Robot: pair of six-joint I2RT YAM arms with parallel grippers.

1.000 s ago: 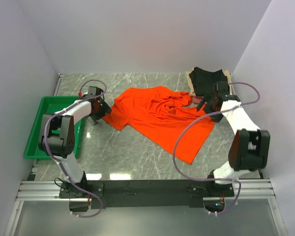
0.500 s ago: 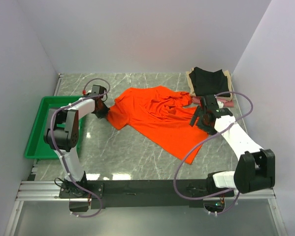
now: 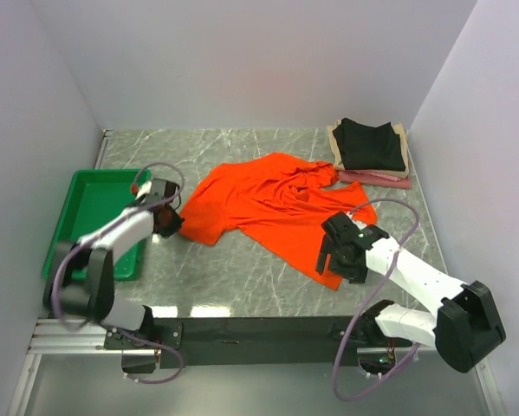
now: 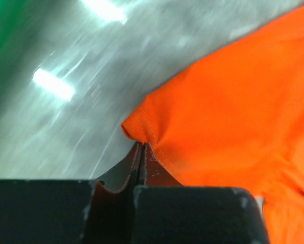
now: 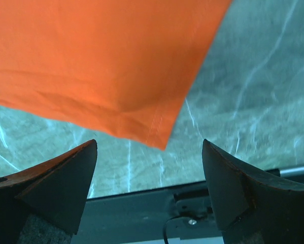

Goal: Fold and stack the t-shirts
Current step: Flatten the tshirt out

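My left jaws are clenched on the left corner of the orange t-shirt [image 3: 268, 204], which lies rumpled on the counter [image 3: 242, 277]; my right jaws hang released above its near corner.

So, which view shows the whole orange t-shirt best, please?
Top external: the orange t-shirt shows nearly whole. Left wrist shows only a corner pinched in the left pincer; right wrist, only a hem corner.

Tray [image 3: 90, 208] left of spread t-shirt [image 3: 268, 201]

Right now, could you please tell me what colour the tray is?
The tray is green; top external view.
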